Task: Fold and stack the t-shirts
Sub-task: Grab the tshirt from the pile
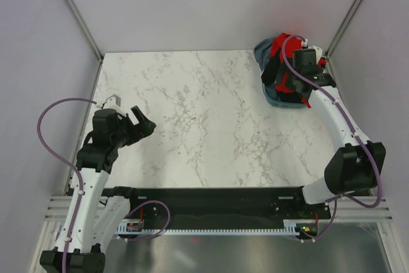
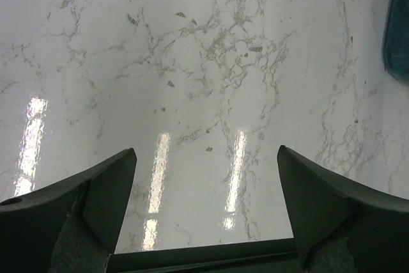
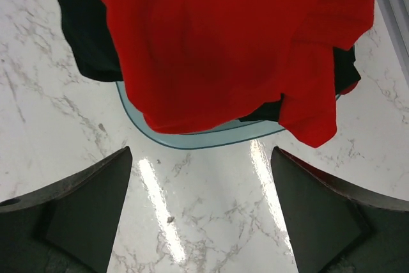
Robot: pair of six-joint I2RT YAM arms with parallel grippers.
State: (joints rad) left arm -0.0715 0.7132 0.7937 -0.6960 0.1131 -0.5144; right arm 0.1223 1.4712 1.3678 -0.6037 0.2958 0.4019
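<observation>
With left gripper (image 2: 206, 151) and right gripper (image 3: 201, 150) both spread, holding nothing, the red shirt (image 3: 223, 43) lies crumpled atop the pile (image 1: 284, 101) in the table's (image 1: 192, 126) far right corner: soft, light, probably best pinched at a loose edge.

**Red shirt on top of the heap, right gripper empty**

You are looking down on the red t-shirt (image 3: 223, 43), crumpled and draped over the rest of the pile. A black t-shirt (image 3: 86, 36) shows from under it at the upper left and again at the right edge. Beneath both, the curved edge of a grey-blue plastic bin stands on the marble table (image 3: 57, 132). Your right gripper (image 3: 201, 151) has its dark fingers (image 3: 89, 209) spread wide, with only bare tabletop between them, just short of the pile. A metal rail (image 3: 393, 4) runs along the upper right corner.
</observation>
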